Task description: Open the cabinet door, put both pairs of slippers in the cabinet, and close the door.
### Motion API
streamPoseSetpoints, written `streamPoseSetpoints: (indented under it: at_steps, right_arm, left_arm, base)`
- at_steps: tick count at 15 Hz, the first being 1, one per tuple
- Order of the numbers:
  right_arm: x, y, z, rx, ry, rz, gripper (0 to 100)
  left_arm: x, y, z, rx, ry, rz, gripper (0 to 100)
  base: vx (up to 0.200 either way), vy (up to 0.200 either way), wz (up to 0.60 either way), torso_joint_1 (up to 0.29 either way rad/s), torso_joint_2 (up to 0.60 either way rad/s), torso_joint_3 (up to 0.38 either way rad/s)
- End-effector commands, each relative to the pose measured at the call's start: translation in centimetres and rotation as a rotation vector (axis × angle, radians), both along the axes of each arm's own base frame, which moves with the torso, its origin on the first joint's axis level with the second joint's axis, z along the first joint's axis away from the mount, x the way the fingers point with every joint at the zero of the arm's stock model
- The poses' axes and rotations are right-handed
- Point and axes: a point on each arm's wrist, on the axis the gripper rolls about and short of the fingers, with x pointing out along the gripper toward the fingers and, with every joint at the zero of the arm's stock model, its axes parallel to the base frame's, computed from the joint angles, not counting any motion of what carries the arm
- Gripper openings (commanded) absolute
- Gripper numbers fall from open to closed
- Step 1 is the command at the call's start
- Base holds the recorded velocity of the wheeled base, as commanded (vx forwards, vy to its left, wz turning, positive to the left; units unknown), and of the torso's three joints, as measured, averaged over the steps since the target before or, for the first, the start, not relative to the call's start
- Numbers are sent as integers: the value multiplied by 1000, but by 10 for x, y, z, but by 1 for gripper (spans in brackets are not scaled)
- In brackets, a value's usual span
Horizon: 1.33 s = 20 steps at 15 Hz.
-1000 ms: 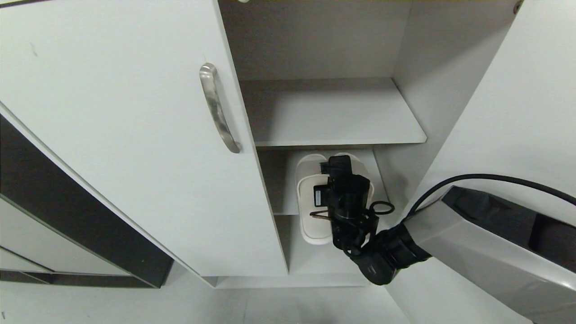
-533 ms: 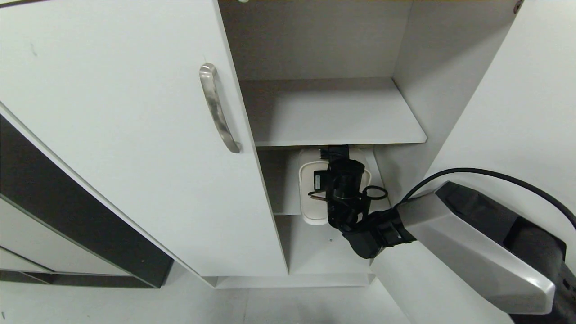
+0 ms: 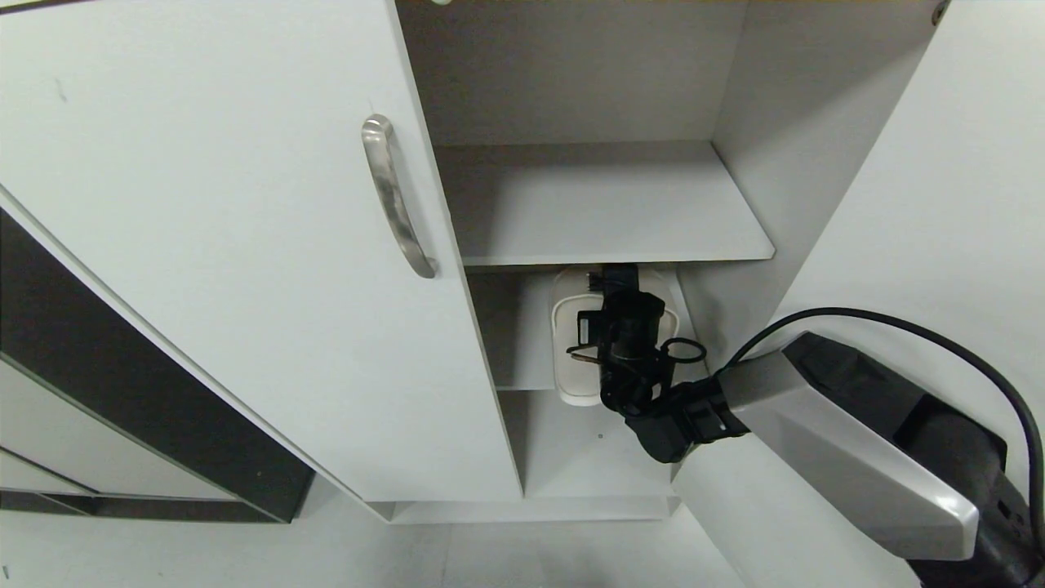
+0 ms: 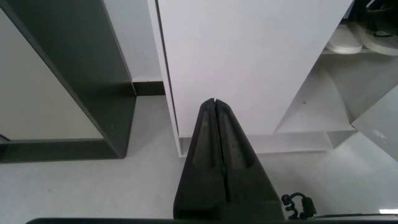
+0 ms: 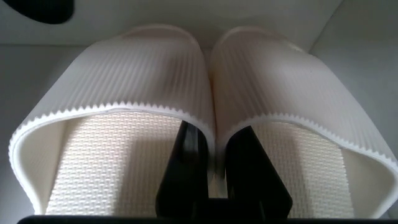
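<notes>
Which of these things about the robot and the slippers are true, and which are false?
1. The right gripper pinches both slippers between its fingers. True.
2. The slippers are on the upper shelf. False: they are under it, at the next shelf down.
3. The right door is shut. False: it is swung open.
4. The left gripper has its fingers shut, with nothing in them. True.
5. The slippers are black. False: they are white.
</notes>
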Motion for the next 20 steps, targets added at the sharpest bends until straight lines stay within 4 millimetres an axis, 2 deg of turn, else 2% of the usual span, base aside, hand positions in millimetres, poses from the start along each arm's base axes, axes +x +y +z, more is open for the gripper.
streamPoseSetpoints:
  at_steps: [1,6,7,11,13,15,17,20]
  right_arm:
    - [1,-1,-3,-2,4,-2,0]
    - [4,-3,-7,-8,11,-9,0]
    - [4,-3,-7,-7,10,-9,100]
    - [2,-3,-11,-18,24,-7,100]
    - [-15,-6,-3,-30,42,5,100]
    - [-37,-8,8,-24,34,32,100]
    - [-76,-9,17,-24,30,84,100]
    - [-135,-16,14,-57,61,175,100]
  left_arm:
    - [0,0,0,-1,1,1,0]
    - [0,0,0,0,1,1,0]
    - [0,0,0,0,0,2,0]
    - [0,0,0,0,1,2,0]
    - [0,0,0,-1,1,1,0]
    - [0,0,0,0,1,1,0]
    - [0,0,0,-1,1,2,0]
    - [0,0,0,-1,1,2,0]
  base:
    - [0,0,0,0,0,0]
    - [0,0,0,0,0,0]
    - [0,0,0,0,0,0]
    - [0,0,0,0,0,0]
    - [0,0,0,0,0,0]
    - [0,0,0,0,0,0]
    - [0,0,0,0,0,0]
    - [0,0,0,0,0,0]
